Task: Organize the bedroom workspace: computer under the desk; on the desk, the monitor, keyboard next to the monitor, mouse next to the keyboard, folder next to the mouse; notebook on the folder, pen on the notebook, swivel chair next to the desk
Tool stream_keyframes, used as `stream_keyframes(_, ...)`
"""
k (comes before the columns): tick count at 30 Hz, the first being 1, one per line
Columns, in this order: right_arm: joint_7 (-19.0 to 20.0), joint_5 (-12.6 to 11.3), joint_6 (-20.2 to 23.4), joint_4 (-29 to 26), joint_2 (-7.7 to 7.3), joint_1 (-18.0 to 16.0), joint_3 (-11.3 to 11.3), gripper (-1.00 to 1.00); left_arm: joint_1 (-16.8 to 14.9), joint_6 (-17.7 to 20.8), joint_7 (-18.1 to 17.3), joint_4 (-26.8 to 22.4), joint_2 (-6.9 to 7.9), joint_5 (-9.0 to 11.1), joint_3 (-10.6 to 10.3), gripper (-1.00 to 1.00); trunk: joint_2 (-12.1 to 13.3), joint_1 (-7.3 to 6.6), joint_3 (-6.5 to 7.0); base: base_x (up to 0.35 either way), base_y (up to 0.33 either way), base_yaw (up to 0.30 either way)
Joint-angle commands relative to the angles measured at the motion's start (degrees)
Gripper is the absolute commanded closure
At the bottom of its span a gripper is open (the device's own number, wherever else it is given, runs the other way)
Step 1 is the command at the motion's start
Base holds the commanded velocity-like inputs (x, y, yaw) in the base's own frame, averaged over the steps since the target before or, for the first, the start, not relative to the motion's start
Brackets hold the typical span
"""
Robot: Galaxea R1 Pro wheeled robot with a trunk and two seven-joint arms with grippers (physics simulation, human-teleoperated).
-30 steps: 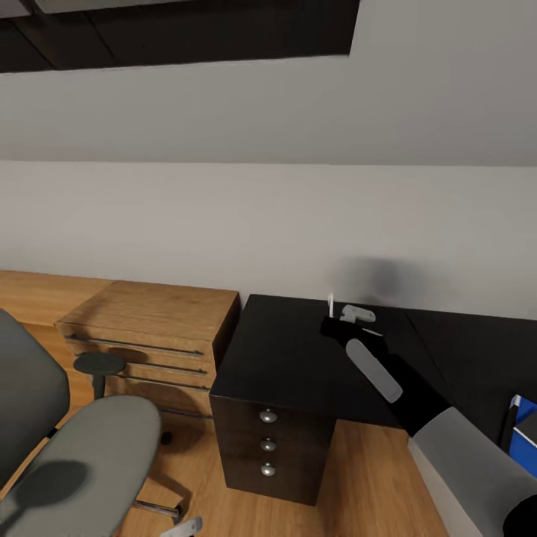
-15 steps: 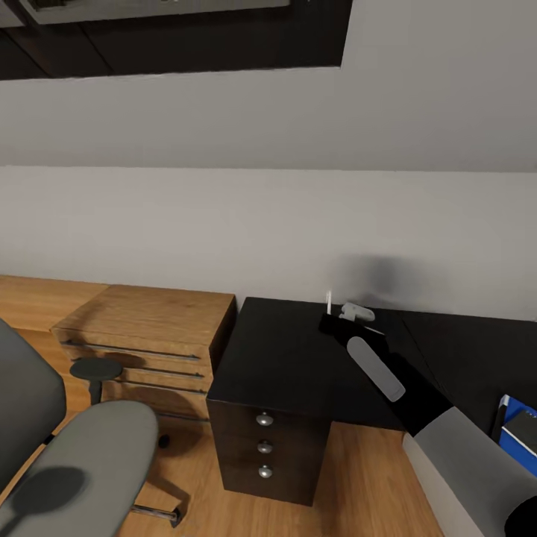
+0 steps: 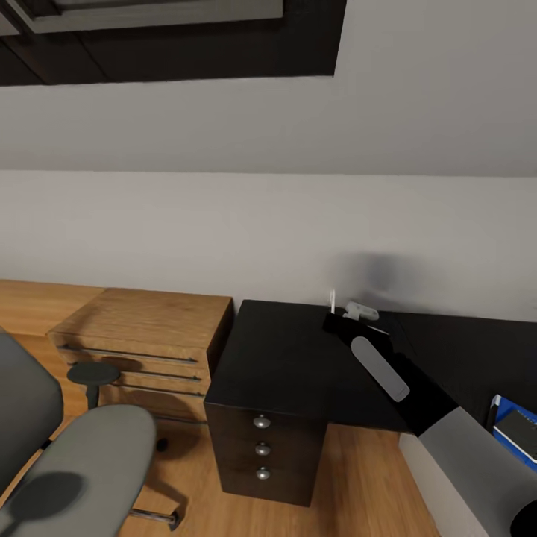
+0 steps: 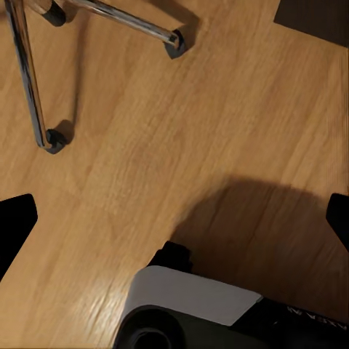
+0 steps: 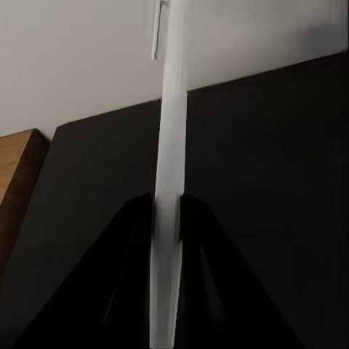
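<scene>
My right gripper (image 3: 335, 317) hovers over the black desk (image 3: 287, 358), shut on the thin white pen (image 3: 333, 300), which stands upright. The right wrist view shows the pen (image 5: 169, 145) pinched between the two dark fingers (image 5: 134, 240), with the desk top (image 5: 276, 182) below. At the head view's right edge a corner of the blue folder (image 3: 501, 412) lies on the desk with the black notebook (image 3: 519, 432) on it. The grey swivel chair (image 3: 82, 455) stands at lower left. My left gripper (image 4: 174, 222) is open over the wood floor, near the chair's chrome legs (image 4: 29, 80).
A light wooden chest (image 3: 142, 335) with bar handles stands against the wall left of the desk. The desk's three drawers (image 3: 261, 447) with silver knobs face me. The robot base (image 4: 196, 305) shows in the left wrist view. A sloped ceiling with a dark skylight (image 3: 171, 37) is above.
The head camera has shifted, bringing more of the folder and notebook into view at the right. My right gripper keeps the pen upright over the desk.
</scene>
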Motion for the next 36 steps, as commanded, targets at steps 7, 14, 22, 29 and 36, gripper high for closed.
stream_keyframes(7, -0.21, -0.46, -0.18, 0.78, -1.27, -0.07, 0.13, 1.0, -0.06, -3.33, 0.22, -0.02, 0.04, 0.54, -0.36, -1.0, -0.05, 0.01, 0.25, 0.0, 0.0, -0.227)
stream_keyframes(14, 0.09, -0.44, -0.2, 2.39, -1.45, -0.07, -0.35, 1.0, -0.06, -3.79, 0.22, -0.03, 0.04, 0.49, -0.35, -1.0, -0.05, 0.01, 0.53, 0.0, 0.0, -0.267)
stream_keyframes(22, 0.27, -0.01, -0.18, 7.94, -1.5, -0.13, -0.89, 1.0, -0.06, -3.77, 0.22, -0.03, 0.16, 0.54, -0.26, -1.0, -0.05, 0.01, 0.83, 0.0, 0.0, -0.27)
stream_keyframes(29, 3.06, 1.72, -0.16, 15.62, -7.46, -0.16, -1.05, 1.0, -0.06, -3.79, 0.22, -0.03, 0.17, 0.56, -0.32, -1.0, -0.05, 0.01, 1.1, 0.0, 0.0, -0.271)
stream_keyframes(36, 10.88, 1.87, -0.22, 22.74, -10.75, -0.16, -1.08, 1.0, -0.06, -3.84, 0.23, -0.03, 0.21, 0.5, -0.35, -1.0, -0.05, 0.01, 1.37, 0.0, 0.0, -0.271)
